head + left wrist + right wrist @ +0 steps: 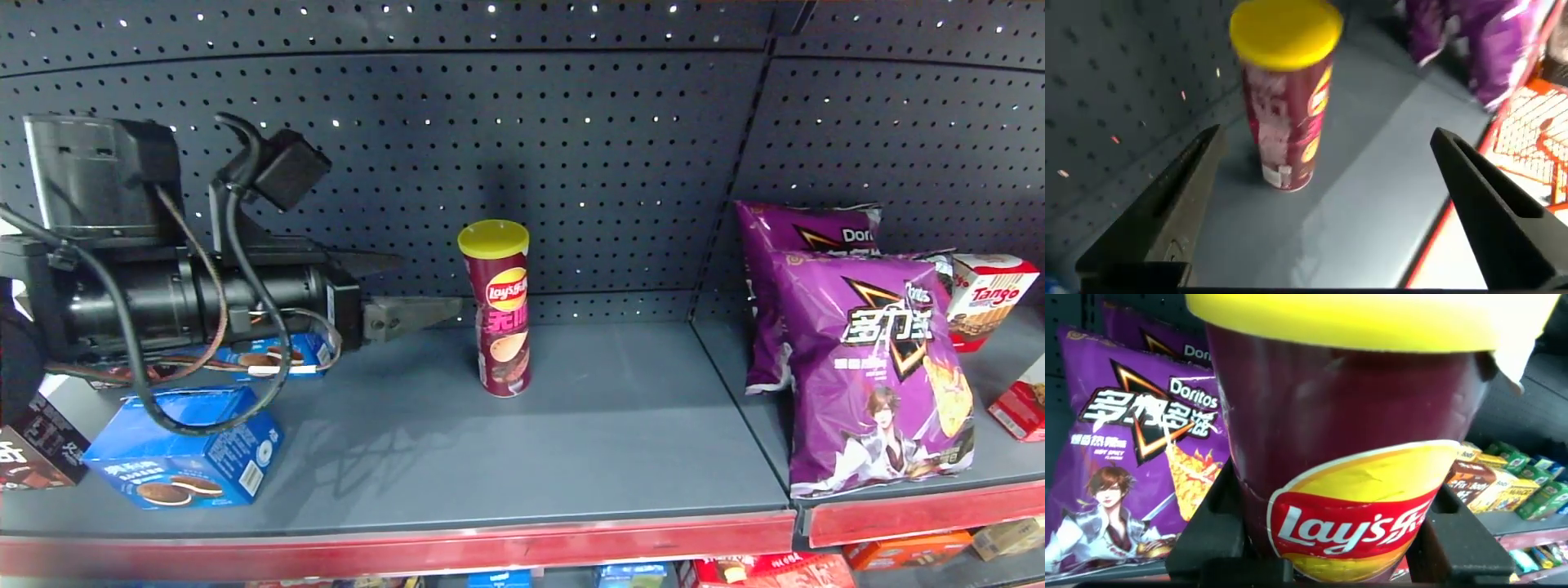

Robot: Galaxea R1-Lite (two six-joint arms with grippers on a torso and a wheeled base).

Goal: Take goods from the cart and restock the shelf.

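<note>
A maroon chip can (500, 310) with a yellow lid stands upright near the middle of the grey shelf (620, 425), close to the pegboard back. My left gripper (429, 284) hovers level with it on its left, open, with its fingers (1176, 212) spread wide and the can (1286, 106) a short way ahead of the tips, untouched. In the right wrist view, my right gripper (1335, 527) is shut on a second chip can (1347, 441) of the same kind, whose body sits between the dark fingers (1212, 531).
Blue cookie boxes (184, 457) lie on the shelf under my left arm. Purple chip bags (865, 367) stand on the right section, with a red-and-white box (988, 298) behind them. A red strip (408, 551) marks the shelf's front edge. Bare shelf lies right of the can.
</note>
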